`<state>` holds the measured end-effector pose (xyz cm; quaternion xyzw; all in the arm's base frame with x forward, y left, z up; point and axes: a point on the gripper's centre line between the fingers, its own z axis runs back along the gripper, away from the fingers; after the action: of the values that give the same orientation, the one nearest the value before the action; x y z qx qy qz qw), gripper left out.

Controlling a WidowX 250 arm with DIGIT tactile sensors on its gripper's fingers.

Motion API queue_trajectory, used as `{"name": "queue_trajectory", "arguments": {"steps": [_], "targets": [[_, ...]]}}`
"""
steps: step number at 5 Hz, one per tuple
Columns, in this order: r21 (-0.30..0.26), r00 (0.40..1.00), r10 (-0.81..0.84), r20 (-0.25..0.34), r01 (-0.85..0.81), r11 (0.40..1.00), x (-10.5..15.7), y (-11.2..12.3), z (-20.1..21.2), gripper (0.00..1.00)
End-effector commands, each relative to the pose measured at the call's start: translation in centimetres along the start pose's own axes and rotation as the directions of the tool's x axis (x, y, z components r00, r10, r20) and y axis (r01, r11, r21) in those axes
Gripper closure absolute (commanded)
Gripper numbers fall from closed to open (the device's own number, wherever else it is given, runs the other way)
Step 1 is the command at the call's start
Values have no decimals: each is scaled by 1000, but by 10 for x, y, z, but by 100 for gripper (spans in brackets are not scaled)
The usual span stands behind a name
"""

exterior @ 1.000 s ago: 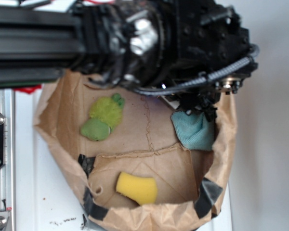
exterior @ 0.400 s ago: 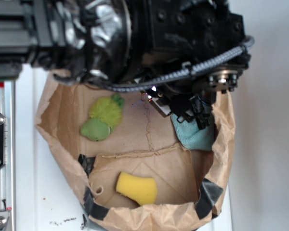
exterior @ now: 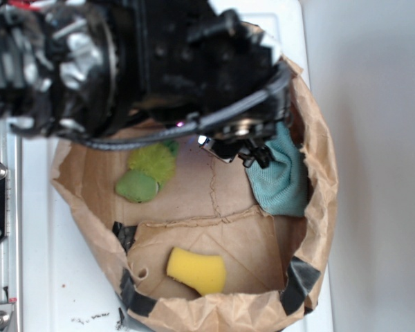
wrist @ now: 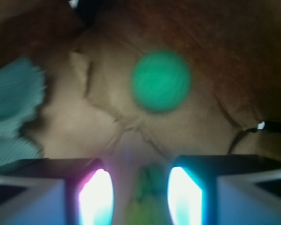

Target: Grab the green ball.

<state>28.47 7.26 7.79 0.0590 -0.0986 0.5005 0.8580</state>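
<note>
- the arm had swung up and left across the exterior view over the last second, leaving the right rim of the bag (exterior: 323, 180) and uncovering most of the cloth (exterior: 282, 181); the plush (exterior: 151, 169), its upper edge now under the arm, and the sponge (exterior: 196, 270) lay where they had lain
- the claw (wrist: 139, 187) stood open at a middling width in the wrist view, two lit fingers (wrist: 97, 197) with a clear gap and nothing between them but a blur of lime green below
- the ball (wrist: 161, 80) sat on the brown paper floor ahead of the claw, a little right of the gap's centre line and apart from both fingers; the wrist view was blurred, so its ribbing could not be made out
- in the exterior view the ball was hidden under the arm; judging by that, it lay toward the back of the bag
- meaning for the task: the shift had brought the ball into the claw's sight, so the search part looked done; nothing gripped yet
- the next move would likely call for a forward reach and a slight rightward correction before closing; a round ball on crumpled paper could roll off a one-sided touch
</note>
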Motion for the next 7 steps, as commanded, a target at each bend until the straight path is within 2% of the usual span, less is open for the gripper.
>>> {"name": "queue_trajectory", "arguments": {"steps": [1, 3, 5, 6, 7], "targets": [[-14, 984, 98, 151, -97, 995, 27, 18, 17, 0], [21, 959, 202, 197, -210, 978, 41, 13, -2, 0], [67, 963, 184, 198, -201, 977, 38, 27, -4, 0], [97, 968, 172, 184, -192, 977, 36, 39, -6, 0], [81, 975, 165, 146, -178, 981, 34, 53, 0, 0]]}}
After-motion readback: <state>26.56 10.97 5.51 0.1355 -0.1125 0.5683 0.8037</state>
